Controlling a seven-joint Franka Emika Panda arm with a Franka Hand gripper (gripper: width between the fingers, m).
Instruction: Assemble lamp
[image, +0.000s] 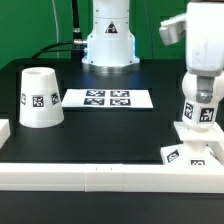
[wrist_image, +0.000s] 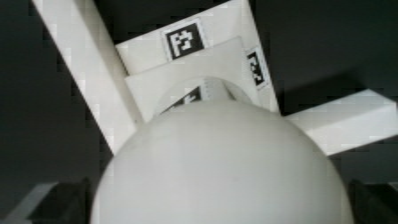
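The bulb (image: 199, 103) stands upright on the base (image: 192, 141) near the table's (image: 100, 125) front edge, but still has to be screwed in. Directly above, the gripper (image: 200, 68) has its jaws spread, pinching nothing. Next: close on the bulb and turn it.

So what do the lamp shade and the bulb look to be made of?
Shade: seemingly white plastic, matte; evenly opaque tapered wall, soft shading, carrying a printed square tag. Bulb: likely the same white plastic, slightly smoother; rounded surface with a faint sheen. Neither looks like glass.
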